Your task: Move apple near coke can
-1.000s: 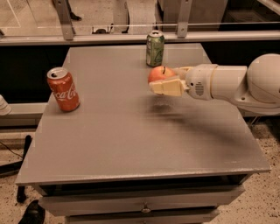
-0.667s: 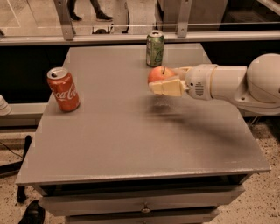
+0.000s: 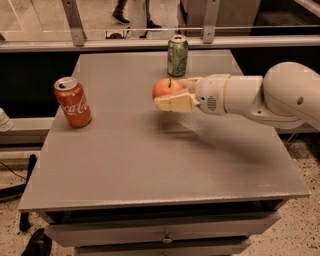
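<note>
- Camera view showed us the gripper [image 3: 176, 93] out over the middle of the grey table [image 3: 150, 165], reaching in from the right on its white arm [image 3: 260, 95].
- We saw its two pale fingers [image 3: 175, 103] clamped on the apple [image 3: 164, 88], one on the near side and one on the far side, with the stem pointing up.
- We read the apple as held clear of the tabletop, with a soft shadow lying on the surface beneath it.
- Over on the left we had the coke can [image 3: 73, 102], upright near the table's left edge and well apart from the apple.
- At the far edge stood a green can [image 3: 177, 56], upright, just behind the apple and gripper from where we looked.
- Beyond the table we caught a person's feet [image 3: 134, 15] on the floor past a railing.
</note>
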